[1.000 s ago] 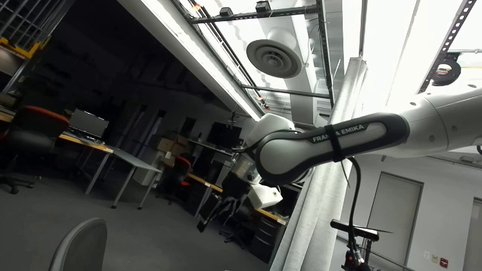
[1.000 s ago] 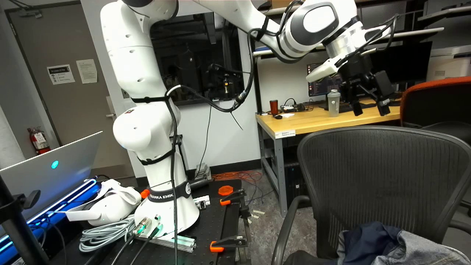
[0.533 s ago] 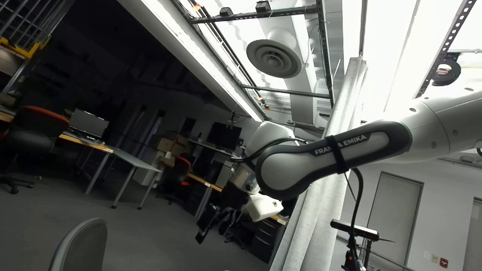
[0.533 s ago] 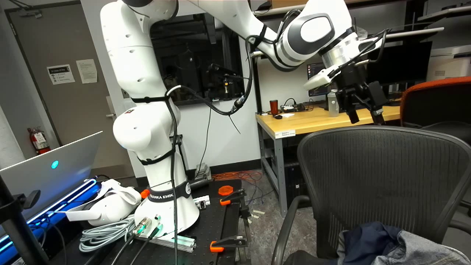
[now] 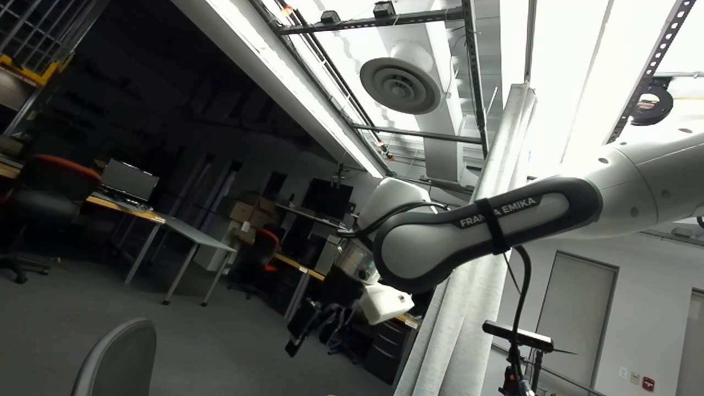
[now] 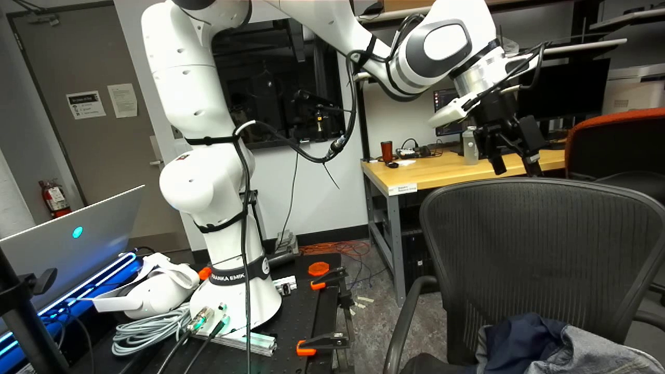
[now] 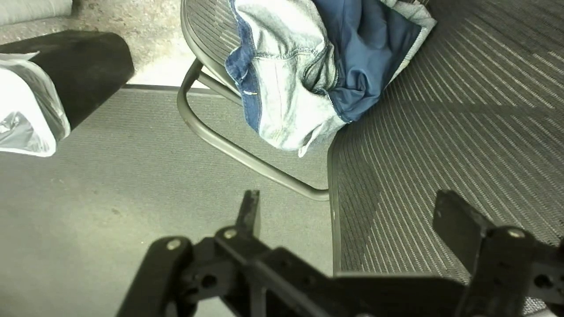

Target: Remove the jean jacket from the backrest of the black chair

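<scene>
I am operating in a robotics laboratory. In an exterior view, my base [image 6: 228, 298] is standing on a black perforated surface [image 6: 301, 311], and clamps [image 6: 327, 341] are sitting along its edge. A white headset [image 6: 156, 296] and a coiled cable [image 6: 150, 330] are lying near the base. A monitor [image 6: 576, 91] is standing at a wooden surface [image 6: 447, 175]. In an exterior view, slotted metal struts [image 5: 659, 55] and a round air diffuser [image 5: 400, 85] are showing overhead.

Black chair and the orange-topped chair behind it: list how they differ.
The black chair has a dark rim, the orange-topped chair an orange upper edge. The black chair bears the jean jacket; none shows on the orange-topped chair. Both have largely dark backs.
</scene>
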